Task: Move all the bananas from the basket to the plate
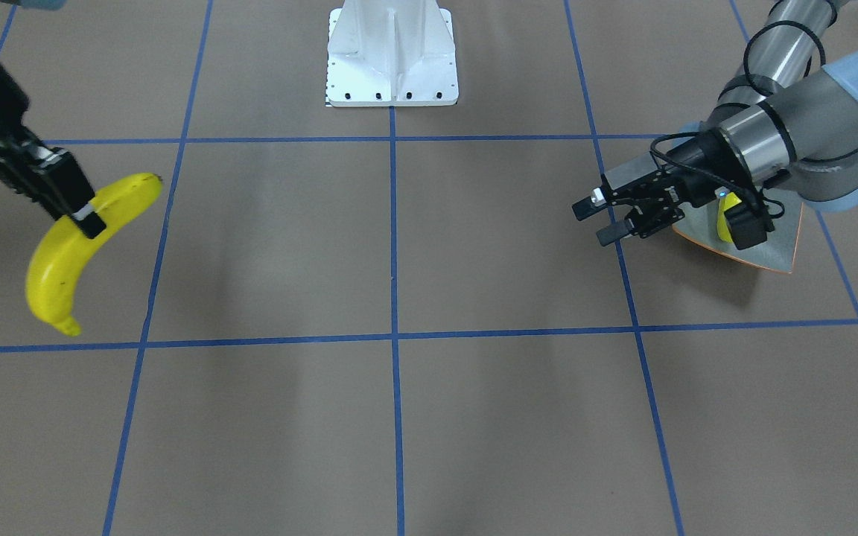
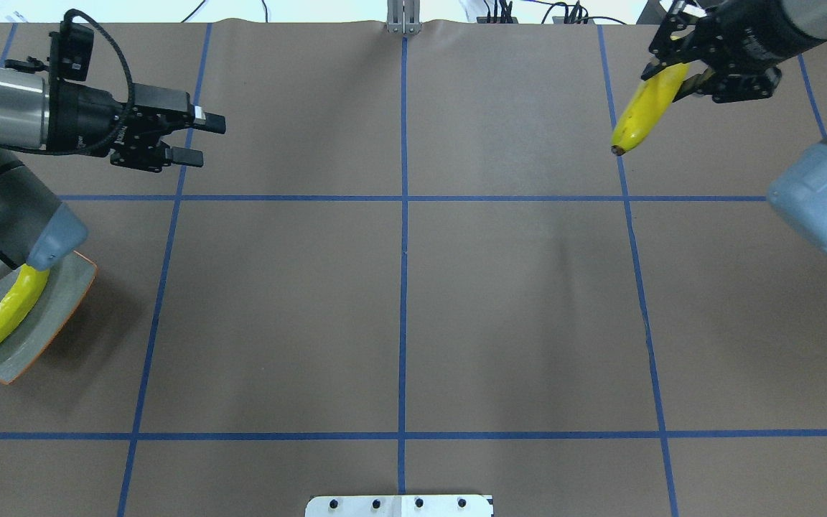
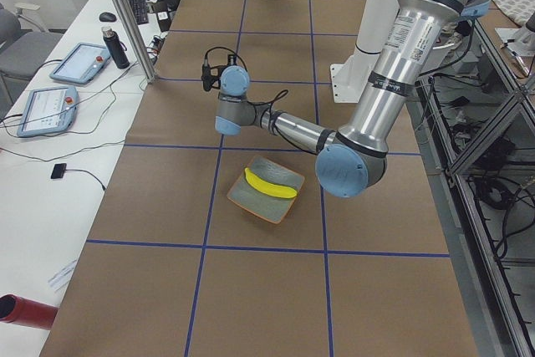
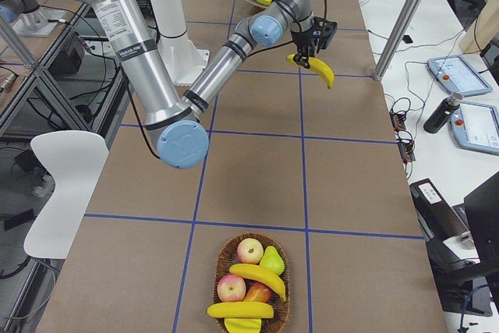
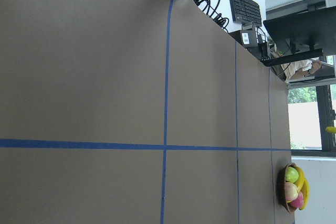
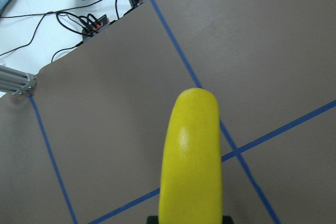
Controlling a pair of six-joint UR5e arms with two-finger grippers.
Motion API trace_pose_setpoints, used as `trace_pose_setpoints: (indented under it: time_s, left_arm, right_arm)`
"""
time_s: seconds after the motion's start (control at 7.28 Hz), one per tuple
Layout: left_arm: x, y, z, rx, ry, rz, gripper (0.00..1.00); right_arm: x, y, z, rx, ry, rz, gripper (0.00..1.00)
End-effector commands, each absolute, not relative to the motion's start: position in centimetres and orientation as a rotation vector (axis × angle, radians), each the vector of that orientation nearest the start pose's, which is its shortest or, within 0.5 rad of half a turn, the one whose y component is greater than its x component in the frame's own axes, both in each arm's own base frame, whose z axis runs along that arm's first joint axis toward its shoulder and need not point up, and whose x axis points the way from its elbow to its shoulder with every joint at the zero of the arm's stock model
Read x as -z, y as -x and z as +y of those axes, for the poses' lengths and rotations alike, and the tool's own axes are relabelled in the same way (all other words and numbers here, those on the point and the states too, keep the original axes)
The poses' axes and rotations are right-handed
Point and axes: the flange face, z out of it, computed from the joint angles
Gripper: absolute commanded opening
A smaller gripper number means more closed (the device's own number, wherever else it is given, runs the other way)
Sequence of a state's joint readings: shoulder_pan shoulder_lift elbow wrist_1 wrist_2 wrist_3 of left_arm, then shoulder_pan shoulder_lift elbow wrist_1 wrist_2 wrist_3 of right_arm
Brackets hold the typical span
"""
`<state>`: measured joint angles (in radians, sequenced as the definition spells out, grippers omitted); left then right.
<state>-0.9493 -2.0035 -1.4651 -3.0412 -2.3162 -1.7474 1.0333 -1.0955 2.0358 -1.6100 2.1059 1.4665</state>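
The middle of the surface (image 2: 399, 316) is wide open: plain brown paper crossed by blue tape lines, with the two arms out at opposite ends. The white robot base (image 1: 392, 67) sits at the near edge. The far edge runs just beyond the right end effector (image 2: 661, 68), with cables and an aluminium post behind it.

The right end effector is clamped on a banana (image 2: 639, 115), gripping it on its upper part. The fruit hangs below the fingers, clear of the surface.

The plate (image 2: 54, 316) lies at the other end, well apart from that banana, and is partly tucked under the left arm's elbow. One banana on the plate (image 2: 1, 316) lies across it, one end poking past the orange rim.

The left end effector (image 2: 205, 140) hovers beyond the plate on the far side. Its fingers are spread with nothing between them, and it points towards the centre.

The basket (image 4: 221, 255) stands at the right end of the surface. It holds at least two basket bananas (image 4: 257, 277) among apples and a pear.

There is small lettering on the left end effector's body — too fine to read.
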Motion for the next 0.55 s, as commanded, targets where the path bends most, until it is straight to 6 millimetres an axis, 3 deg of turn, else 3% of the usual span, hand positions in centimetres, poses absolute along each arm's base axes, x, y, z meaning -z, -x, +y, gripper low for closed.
trace_pose_setpoints:
  time_s: [0.0, 0.14, 0.27, 0.41]
  left_arm:
    - [-23.2, -34.8, -49.8, 0.114, -0.041, 1.709, 1.00]
    - [-18.2, -36.4, -46.1, 0.088, 0.025, 1.685, 1.00]
    - [-16.2, -37.1, -43.7, 0.037, 0.034, 1.701, 1.00]
    - [-15.9, -37.5, -43.0, 0.005, 0.023, 1.709, 1.00]
  right_arm:
    - [-16.3, 26.5, -50.1, -0.587, -0.061, -1.055, 0.00]
    - [-15.1, 28.6, -49.2, -0.570, -0.070, -1.078, 0.00]
    - [-13.8, 31.3, -48.2, -0.564, -0.082, -1.153, 0.00]
    - [-13.4, 33.6, -47.6, -0.550, -0.077, -1.229, 0.00]
